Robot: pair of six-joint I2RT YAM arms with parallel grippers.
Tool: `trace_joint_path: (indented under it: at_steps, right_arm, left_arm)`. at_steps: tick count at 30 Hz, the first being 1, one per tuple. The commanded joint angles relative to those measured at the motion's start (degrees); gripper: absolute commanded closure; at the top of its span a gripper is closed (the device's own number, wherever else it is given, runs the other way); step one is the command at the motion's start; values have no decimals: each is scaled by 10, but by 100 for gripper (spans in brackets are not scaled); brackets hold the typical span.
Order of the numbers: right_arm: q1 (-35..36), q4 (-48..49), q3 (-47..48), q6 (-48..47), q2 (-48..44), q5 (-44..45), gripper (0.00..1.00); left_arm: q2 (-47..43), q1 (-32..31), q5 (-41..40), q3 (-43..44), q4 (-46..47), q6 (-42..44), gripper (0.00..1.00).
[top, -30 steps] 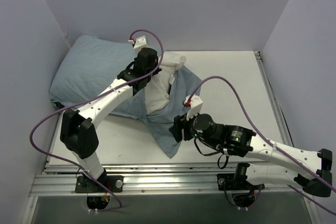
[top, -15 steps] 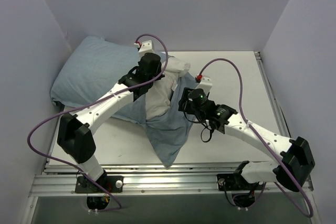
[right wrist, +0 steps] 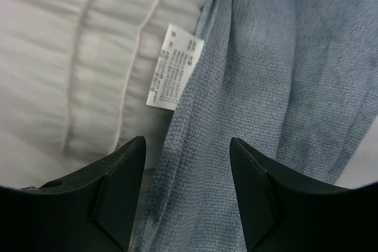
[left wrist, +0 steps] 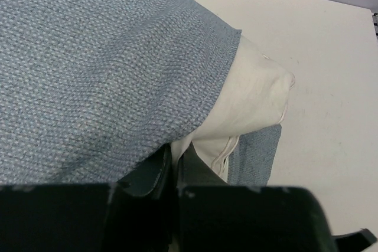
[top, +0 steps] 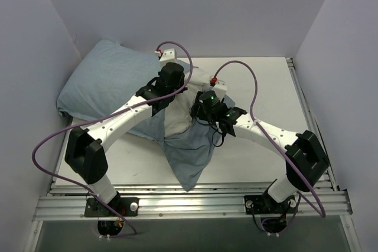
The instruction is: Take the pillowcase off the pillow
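The light-blue pillowcase (top: 106,84) covers the plump left part of the pillow; its loose open end (top: 189,157) trails toward the front. The bare white pillow (top: 177,119) sticks out at the middle. My left gripper (top: 167,92) is shut on a fold of white pillow (left wrist: 248,104) at the pillowcase (left wrist: 106,57) hem, with white fabric pinched between the jaws (left wrist: 175,166). My right gripper (top: 199,110) is open; in its wrist view (right wrist: 186,169) it straddles the pillowcase (right wrist: 266,87) edge beside the pillow (right wrist: 59,57) and its white care label (right wrist: 174,66).
The white table (top: 266,87) is enclosed by grey walls on the left, back and right. A metal rail (top: 189,205) runs along the front edge by the arm bases. Purple cables loop above both arms.
My right arm has swung from the front of the table up to the exposed pillow, gripper open. My left gripper has shifted slightly toward the front and right, still shut.
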Motion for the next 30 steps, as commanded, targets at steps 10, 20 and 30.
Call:
trace_joint_path:
  at_steps: [10, 20, 30]
  right_arm:
    - [19, 5, -70, -9, -24, -155, 72]
    - [52, -77, -116, -48, -117, -178, 100]
    - [52, -172, -179, -48, -215, -163, 100]
  left_arm:
    - [33, -7, -60, 41, 173, 18, 98]
    - [110, -14, -149, 136, 229, 20, 98]
    - [142, -15, -239, 201, 261, 30, 98]
